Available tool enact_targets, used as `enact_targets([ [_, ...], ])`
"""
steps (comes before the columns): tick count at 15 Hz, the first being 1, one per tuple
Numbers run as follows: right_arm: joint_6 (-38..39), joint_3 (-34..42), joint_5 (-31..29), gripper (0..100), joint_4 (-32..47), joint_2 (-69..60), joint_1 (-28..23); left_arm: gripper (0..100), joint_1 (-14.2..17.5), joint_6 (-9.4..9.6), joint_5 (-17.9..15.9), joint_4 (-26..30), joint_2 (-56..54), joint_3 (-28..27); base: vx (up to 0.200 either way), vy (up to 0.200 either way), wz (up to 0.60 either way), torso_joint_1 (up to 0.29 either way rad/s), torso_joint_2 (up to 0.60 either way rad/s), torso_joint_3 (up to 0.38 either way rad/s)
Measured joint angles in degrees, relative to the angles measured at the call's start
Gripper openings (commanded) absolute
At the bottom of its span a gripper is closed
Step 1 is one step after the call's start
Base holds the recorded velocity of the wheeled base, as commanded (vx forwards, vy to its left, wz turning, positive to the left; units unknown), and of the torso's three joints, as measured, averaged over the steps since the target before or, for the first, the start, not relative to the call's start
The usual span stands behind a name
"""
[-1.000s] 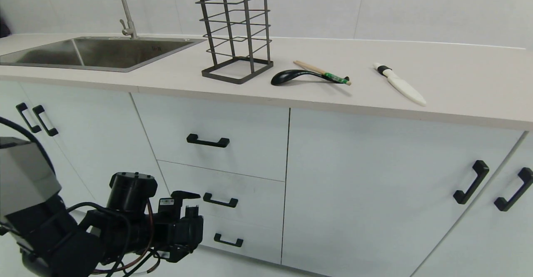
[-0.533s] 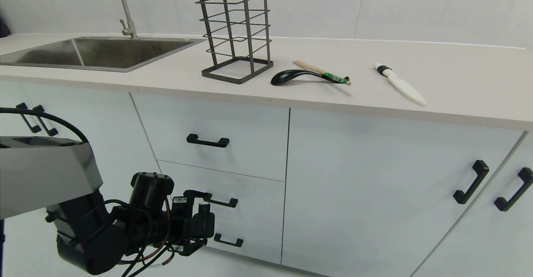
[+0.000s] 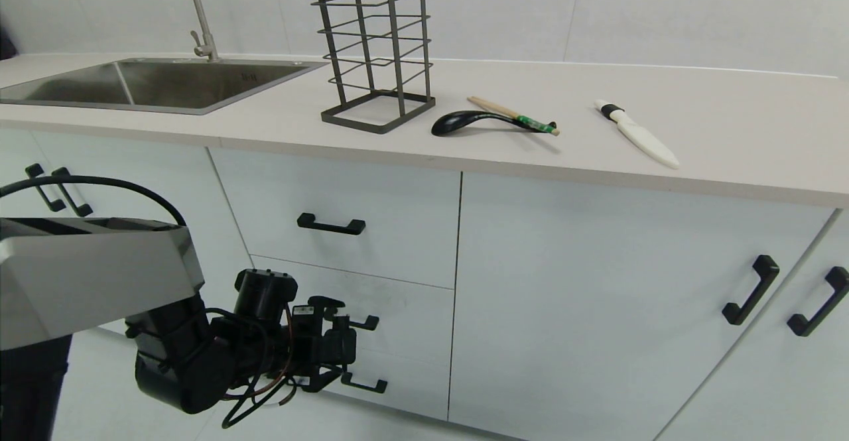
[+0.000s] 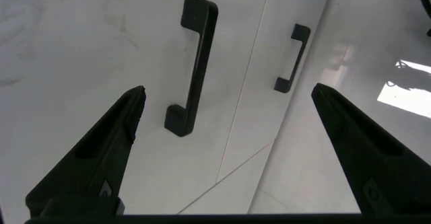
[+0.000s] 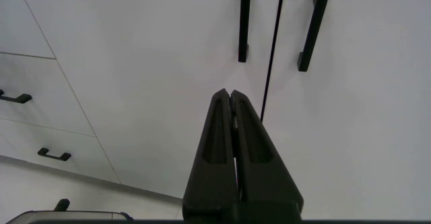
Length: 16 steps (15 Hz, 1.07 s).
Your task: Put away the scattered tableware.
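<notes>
Tableware (image 3: pixel 524 121) lies scattered on the countertop (image 3: pixel 729 116): a black spoon (image 3: pixel 457 123) touching a pair of chopsticks (image 3: pixel 494 106), and a white knife (image 3: pixel 637 134) well apart to their right. A wire rack (image 3: pixel 375 50) stands just left of the spoon. The left gripper (image 4: pixel 227 89) hangs low before the drawer handles (image 4: pixel 192 66), jaws spread wide, holding nothing. The right gripper (image 5: pixel 231 99) faces the cabinet doors (image 5: pixel 168 83), jaws pressed together on nothing
</notes>
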Motion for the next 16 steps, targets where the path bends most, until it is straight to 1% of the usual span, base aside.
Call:
enact_targets([
  [5,0.0,-0.02,0.0,0,0.0,0.0,0.0,100,-0.68,0.02,0.0,0.0,3.23,-2.71,0.0,0.0,0.0,0.0,0.0,0.0],
  [16,0.0,0.02,0.0,0,-0.02,0.0,0.0,100,-1.97,0.06,0.0,0.0,8.16,-5.88,0.0,0.0,0.0,0.0,0.0,0.0],
])
